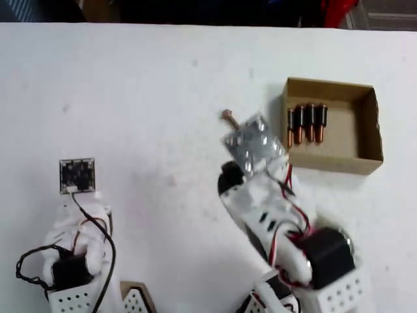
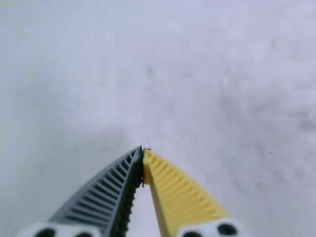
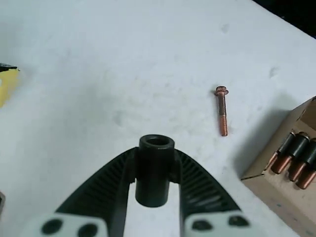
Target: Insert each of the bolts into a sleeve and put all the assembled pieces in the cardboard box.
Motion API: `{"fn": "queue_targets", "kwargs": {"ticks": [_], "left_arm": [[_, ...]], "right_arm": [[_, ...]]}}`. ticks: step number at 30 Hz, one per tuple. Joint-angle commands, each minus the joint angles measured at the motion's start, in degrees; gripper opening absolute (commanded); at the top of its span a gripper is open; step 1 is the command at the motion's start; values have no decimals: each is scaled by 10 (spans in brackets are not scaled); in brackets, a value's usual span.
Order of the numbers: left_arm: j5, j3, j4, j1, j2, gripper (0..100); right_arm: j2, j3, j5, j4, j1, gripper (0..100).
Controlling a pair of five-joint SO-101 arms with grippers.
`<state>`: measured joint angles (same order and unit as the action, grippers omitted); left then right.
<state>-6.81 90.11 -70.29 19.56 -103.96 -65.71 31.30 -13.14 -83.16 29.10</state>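
Observation:
A black sleeve (image 3: 155, 173) stands upright in my right gripper (image 3: 155, 152), which is shut on it well above the white table. A copper bolt (image 3: 222, 111) lies loose on the table a little beyond the sleeve; from above the bolt (image 1: 227, 116) pokes out beside my right wrist (image 1: 255, 147). The cardboard box (image 1: 329, 85) sits just right of that arm and holds several assembled pieces (image 1: 306, 122) in a row. My left gripper (image 2: 143, 150) is shut with nothing in it, its grey and yellow fingers meeting over bare table at the lower left.
The left arm (image 1: 77, 195) rests near the table's front left edge, far from the box. A wide stretch of white table lies between the two arms. A yellow part (image 3: 6, 84) shows at the edge of the right wrist view.

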Motion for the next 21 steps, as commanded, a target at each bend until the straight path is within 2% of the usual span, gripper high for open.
{"fn": "queue_targets", "kwargs": {"ticks": [1,4,9,21], "left_arm": [[-6,-25,-3,-11,-5,24],[-6,-25,-3,-12,-5,24],[-6,-25,1,-12,-5,24],[-3,-25,13,-27,-4,23]], "right_arm": [[-90,80,-18,51,-66,16],[-156,178,-18,110,-120,16],[-245,340,-18,200,-152,16],[-378,494,-19,208,-151,16]]}}
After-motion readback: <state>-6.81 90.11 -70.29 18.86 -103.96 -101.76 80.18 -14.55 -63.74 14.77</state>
